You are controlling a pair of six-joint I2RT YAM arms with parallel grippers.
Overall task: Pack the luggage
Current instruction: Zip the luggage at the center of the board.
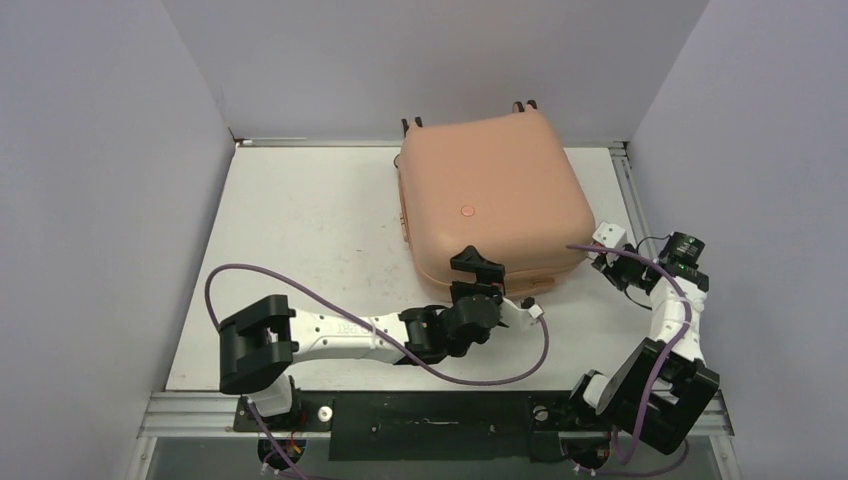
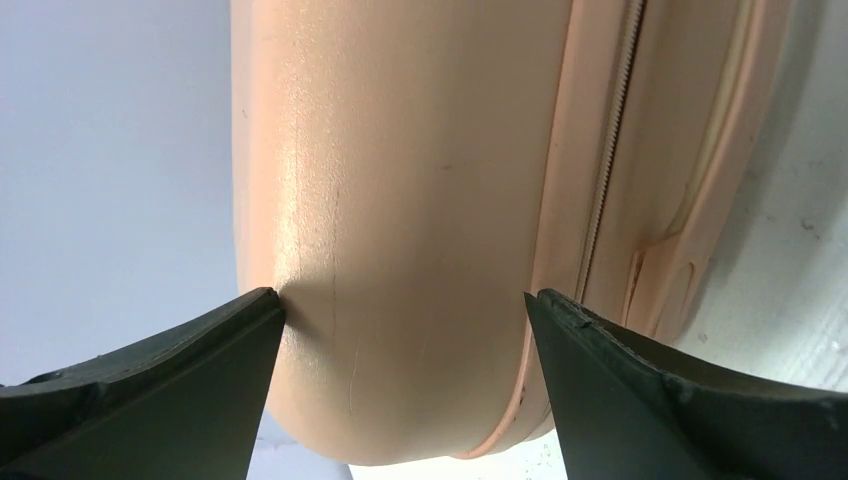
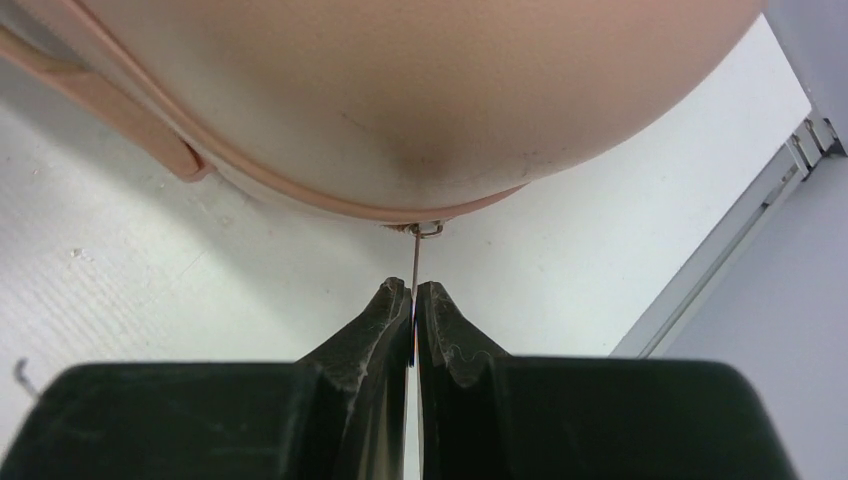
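The luggage (image 1: 490,190) is seen closed in the top view, lying flat on the tabletop (image 1: 300,240), with its wheels (image 1: 524,105) at the far edge and its red logo (image 1: 467,211) facing up. One thing is only caught in the right wrist view: a thin metal zipper pull (image 3: 414,262) hanging off the luggage's seam is pinched in the tightly closed right gripper (image 3: 412,290), at the luggage's near right corner. In the left wrist view the left gripper (image 2: 400,296) is spread wide at the luggage's near edge with nothing gripped, and the shell and zipper track (image 2: 612,170) are framed between its fingers. Plenty of bare tabletop is found left of the luggage. Its right side is hemmed in by a metal rail (image 1: 626,190) and the wall.
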